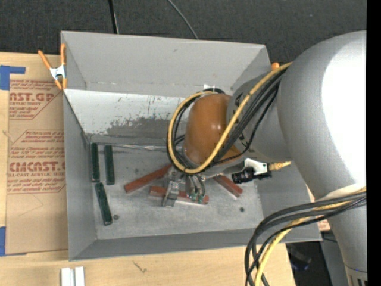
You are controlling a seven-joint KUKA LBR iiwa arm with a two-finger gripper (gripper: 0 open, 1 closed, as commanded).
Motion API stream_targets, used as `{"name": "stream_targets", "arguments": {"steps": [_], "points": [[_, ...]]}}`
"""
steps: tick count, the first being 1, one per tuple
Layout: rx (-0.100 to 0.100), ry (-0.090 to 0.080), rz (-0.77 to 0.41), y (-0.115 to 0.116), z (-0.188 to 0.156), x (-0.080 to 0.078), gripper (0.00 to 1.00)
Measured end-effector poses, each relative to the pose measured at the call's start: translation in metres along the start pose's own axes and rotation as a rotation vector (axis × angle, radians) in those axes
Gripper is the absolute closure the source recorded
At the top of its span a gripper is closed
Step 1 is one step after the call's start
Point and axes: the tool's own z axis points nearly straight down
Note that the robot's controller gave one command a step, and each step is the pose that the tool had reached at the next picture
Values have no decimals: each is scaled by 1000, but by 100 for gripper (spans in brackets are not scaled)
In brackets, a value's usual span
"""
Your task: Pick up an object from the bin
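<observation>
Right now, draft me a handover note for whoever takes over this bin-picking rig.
Gripper: low over the floor of the grey bin, near its middle. Whether it grips anything cannot be told.
Things: one reddish-brown stick lies just to its left in the view, another to its right, and more are under it. Three dark green sticks lie by the bin's left wall.
Done: the arm is down at the brown sticks.
Left: confirm a grasp, then lift one stick clear of the bin.

In the bin (77, 177), three bars (95, 161) lie well left of the gripper (181, 194); sticks (146, 181) lie under it and just right.
</observation>
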Motion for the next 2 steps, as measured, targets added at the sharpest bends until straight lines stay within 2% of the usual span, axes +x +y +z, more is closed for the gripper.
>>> {"name": "stream_targets", "arguments": {"steps": [1,2], "points": [[0,0,0,0,0,0,100],[0,-1,27,11,-136,22,100]]}}
